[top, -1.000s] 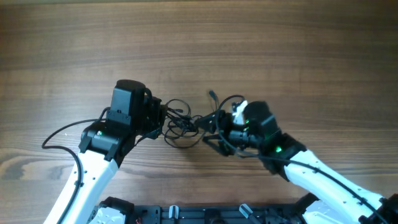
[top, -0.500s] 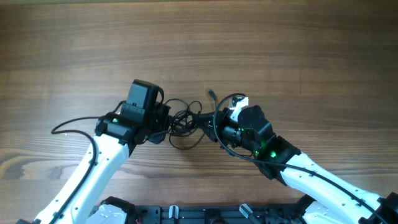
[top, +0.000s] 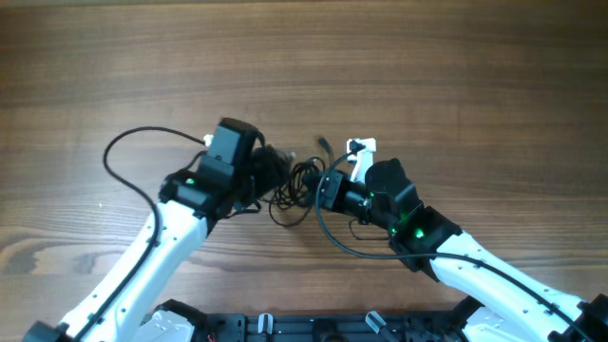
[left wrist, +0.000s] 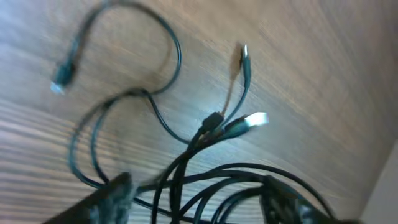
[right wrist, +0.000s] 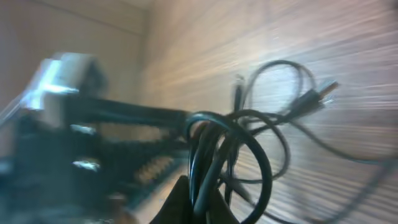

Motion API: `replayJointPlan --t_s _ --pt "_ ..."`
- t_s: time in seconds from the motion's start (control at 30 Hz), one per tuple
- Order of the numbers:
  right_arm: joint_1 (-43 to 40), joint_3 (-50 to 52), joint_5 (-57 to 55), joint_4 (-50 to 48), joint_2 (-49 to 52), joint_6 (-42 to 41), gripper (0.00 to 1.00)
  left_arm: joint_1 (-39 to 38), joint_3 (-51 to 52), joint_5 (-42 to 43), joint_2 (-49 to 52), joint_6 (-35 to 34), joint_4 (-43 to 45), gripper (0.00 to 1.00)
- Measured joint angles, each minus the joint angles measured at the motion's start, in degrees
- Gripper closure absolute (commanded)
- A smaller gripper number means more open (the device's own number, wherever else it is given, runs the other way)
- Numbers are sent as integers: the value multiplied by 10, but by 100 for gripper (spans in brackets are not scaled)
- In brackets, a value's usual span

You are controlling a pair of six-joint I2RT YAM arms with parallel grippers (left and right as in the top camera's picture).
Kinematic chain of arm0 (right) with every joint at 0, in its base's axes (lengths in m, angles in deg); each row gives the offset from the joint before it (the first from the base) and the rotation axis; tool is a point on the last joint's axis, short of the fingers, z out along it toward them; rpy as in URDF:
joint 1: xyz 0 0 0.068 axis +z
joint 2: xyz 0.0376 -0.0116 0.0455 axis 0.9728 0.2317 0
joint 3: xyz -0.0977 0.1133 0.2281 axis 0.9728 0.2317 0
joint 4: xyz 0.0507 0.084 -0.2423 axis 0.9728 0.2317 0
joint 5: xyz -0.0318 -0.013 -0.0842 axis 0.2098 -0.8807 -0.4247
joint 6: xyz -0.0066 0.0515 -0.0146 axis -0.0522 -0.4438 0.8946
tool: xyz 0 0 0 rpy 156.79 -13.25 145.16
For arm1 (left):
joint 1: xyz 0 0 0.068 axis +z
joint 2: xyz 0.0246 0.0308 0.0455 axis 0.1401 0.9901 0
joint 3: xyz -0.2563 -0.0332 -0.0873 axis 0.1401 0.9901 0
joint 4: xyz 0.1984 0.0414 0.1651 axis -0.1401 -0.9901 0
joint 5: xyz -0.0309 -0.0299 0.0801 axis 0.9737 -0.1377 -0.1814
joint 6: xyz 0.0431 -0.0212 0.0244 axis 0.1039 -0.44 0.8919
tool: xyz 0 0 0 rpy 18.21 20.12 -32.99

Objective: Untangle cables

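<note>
Little is done: the cables [top: 296, 187] are one knotted bundle, low over the tabletop [top: 427, 76]. They stretch roughly left to right between my claws, with one plug [top: 323, 145] pointing toward the far edge. My right claw [top: 328, 193] looks clenched on the strands, while my left claw [top: 269, 176] straddles them, released.

Much here is smeared by blur. At the bottom edge the right gripper [right wrist: 200, 198] shows as a dark wedge, its fingers pressed together on the cables [right wrist: 214, 146], which rise from it in a clump of overlapping loops. One plug [right wrist: 322, 91] juts from the clump toward the upper right (a second, darker plug [right wrist: 238, 84] stands nearer the middle). Behind lies the wooden table [right wrist: 354, 37], and the left arm [right wrist: 65, 118] is a black-and-white blur at the left.
</note>
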Motion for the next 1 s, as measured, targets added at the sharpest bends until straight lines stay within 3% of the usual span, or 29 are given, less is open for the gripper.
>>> replayJointPlan --t_s 0.13,0.17,0.23,0.3,0.4,0.47,0.63,0.77,1.0 --pt "0 0 -55 39 0 27 95 38 0 49 -39 22 -2 9" --pt "0 0 -68 38 0 22 89 38 0 67 -42 24 -3 9" --pt "0 0 -89 43 0 -16 87 28 0 89 -42 25 -19 10" --pt "0 0 -101 72 0 -112 76 11 0 93 -40 27 -38 10" --pt "0 0 -96 82 0 -269 67 -14 0 90 -33 53 -49 12" --pt "-1 0 -78 75 0 -369 72 -30 0 89 -32 102 -49 15" --pt "-14 0 6 112 0 -506 89 -38 0 88 -32 236 -49 20" --pt "-50 0 51 125 0 -540 95 -38 0 85 -32 328 -50 41" --pt "-56 0 57 125 0 -548 91 -63 0 64 -23 392 -33 40"
